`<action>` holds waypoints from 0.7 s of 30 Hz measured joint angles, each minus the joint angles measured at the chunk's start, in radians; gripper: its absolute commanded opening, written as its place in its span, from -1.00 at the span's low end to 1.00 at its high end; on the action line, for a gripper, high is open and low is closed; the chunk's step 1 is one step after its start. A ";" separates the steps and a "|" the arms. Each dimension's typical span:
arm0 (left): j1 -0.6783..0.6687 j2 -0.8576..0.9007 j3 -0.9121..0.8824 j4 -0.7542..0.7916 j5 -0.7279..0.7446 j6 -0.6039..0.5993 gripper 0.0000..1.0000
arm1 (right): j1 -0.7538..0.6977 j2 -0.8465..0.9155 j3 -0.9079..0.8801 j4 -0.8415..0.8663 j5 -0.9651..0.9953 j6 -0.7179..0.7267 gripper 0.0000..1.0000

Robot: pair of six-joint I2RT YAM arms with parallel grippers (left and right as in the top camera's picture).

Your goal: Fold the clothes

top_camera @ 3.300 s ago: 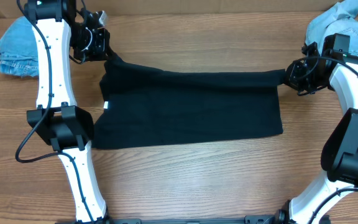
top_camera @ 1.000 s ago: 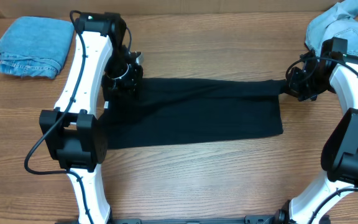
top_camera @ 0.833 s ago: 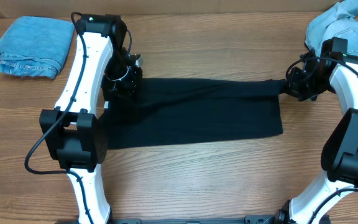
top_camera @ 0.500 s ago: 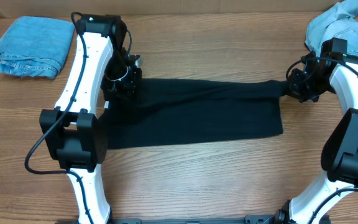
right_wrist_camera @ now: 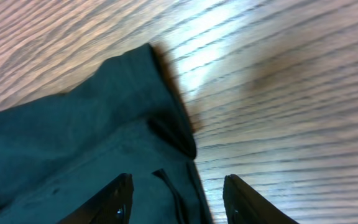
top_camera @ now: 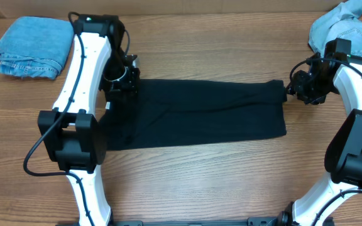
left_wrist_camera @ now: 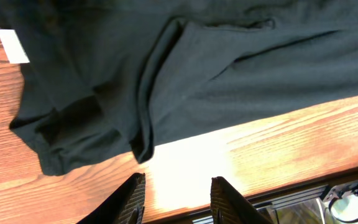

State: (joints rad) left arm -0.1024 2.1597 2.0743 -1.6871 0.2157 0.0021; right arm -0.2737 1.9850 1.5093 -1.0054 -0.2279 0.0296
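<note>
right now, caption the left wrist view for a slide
Open left gripper just off the rumpled edge of the black shirt, white tag visible, wood table beneath.

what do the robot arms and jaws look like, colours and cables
Left arm and right arm: white tapered links, bulky black joint housings, black wrist ends. A black cable runs along the left arm's white links and loops out by its elbow. Jaws are black, rounded blades.

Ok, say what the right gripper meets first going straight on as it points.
Probably the black T-shirt: its corner lies just ahead of the right gripper, between the open jaws. Depth is hard to judge.
</note>
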 measured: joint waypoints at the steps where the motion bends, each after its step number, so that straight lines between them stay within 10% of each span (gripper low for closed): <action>1: 0.007 0.000 0.000 0.000 0.001 0.000 -0.25 | 0.000 0.000 0.000 0.001 0.002 0.000 -0.10; 6: 0.038 0.000 0.000 0.036 0.080 0.009 -0.13 | 0.000 0.000 0.000 0.064 -0.053 0.000 -0.69; 21: -0.092 0.000 -0.013 0.315 0.162 -0.010 -0.03 | 0.154 0.032 0.008 0.244 -0.245 0.044 -0.87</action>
State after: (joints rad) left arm -0.1944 2.1597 2.0609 -1.3720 0.3775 -0.0074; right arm -0.1200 2.0171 1.5177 -0.7616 -0.4728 0.0734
